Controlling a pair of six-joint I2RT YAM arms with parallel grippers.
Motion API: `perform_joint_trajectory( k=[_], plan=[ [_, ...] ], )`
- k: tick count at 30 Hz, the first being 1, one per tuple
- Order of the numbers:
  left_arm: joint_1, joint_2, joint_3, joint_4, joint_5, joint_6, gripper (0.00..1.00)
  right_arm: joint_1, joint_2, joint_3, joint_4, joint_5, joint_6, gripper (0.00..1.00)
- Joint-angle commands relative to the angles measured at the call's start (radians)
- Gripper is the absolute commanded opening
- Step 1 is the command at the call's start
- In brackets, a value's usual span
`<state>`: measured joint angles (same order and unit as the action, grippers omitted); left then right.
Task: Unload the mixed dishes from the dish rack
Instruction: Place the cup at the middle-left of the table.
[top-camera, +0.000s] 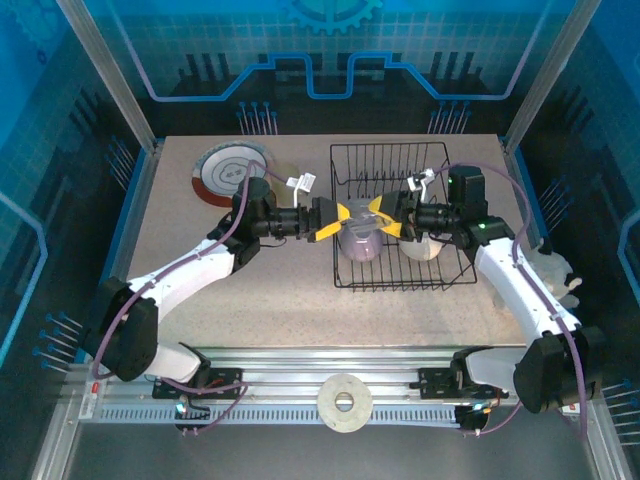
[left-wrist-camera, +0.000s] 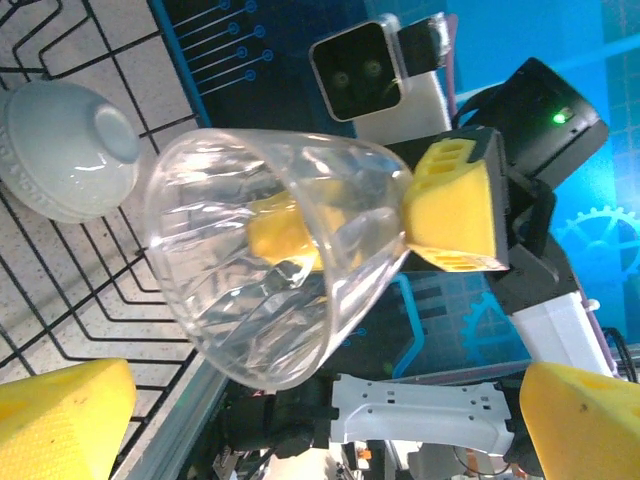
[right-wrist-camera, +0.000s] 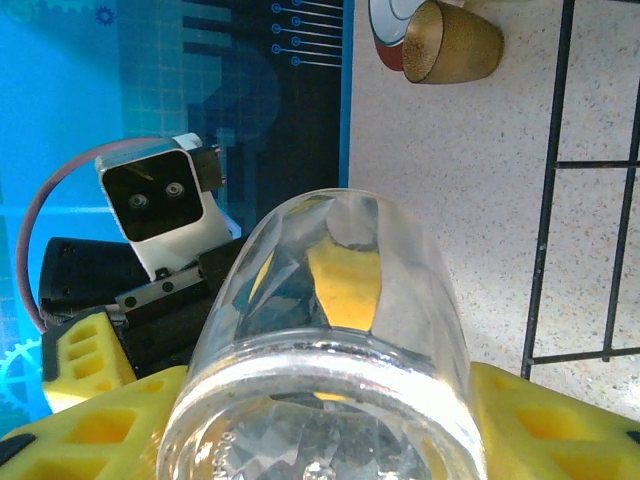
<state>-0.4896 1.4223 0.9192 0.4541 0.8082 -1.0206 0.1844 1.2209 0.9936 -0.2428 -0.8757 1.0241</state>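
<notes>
clear cup (top-camera: 360, 243) | up over left side of dish rack (top-camera: 400, 286) | right claw (top-camera: 385, 222) clamped on it, left claw (top-camera: 335, 222) wide open beside it | step: likely handover | next: left closes, right lets go

**Clear cup between two grippers at the rack**

The black wire dish rack (top-camera: 390, 146) stands at 1 o'clock on the table (top-camera: 250, 300). At the rack's 9 o'clock side a clear cup (top-camera: 360, 243) lies between the left gripper (top-camera: 343, 222), its yellow fingers spread, and the right gripper (top-camera: 382, 218). A cream cup (top-camera: 420, 248) sits in the rack at a lilac dish's 3 o'clock. A red-rimmed plate (top-camera: 228, 172) lies at the table's 11 o'clock, with an amber cup (top-camera: 282, 176) just beside it.
</notes>
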Motion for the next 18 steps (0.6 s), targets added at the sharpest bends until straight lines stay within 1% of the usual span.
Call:
perform_joint_trajectory(
  k=[1,7,11,12,14,18],
  plan=[
    [-0.007,0.01,0.027,0.118,0.036,-0.063,0.99,0.03,-0.007,-0.014,0.085,-0.045,0.045,0.45],
    [-0.007,0.012,0.019,0.216,0.036,-0.142,0.99,0.083,0.028,-0.008,0.122,-0.036,0.059,0.45],
    [-0.007,0.009,0.003,0.301,0.032,-0.211,0.95,0.091,0.042,-0.007,0.141,-0.035,0.067,0.45],
    [-0.007,0.007,-0.001,0.315,0.024,-0.228,0.93,0.092,0.046,-0.009,0.147,-0.035,0.068,0.46],
    [-0.006,0.008,-0.009,0.349,0.013,-0.268,0.87,0.094,0.05,-0.011,0.155,-0.033,0.072,0.46],
    [-0.009,0.011,-0.029,0.432,-0.011,-0.347,0.7,0.094,0.059,-0.02,0.178,-0.033,0.083,0.45]
  ],
)
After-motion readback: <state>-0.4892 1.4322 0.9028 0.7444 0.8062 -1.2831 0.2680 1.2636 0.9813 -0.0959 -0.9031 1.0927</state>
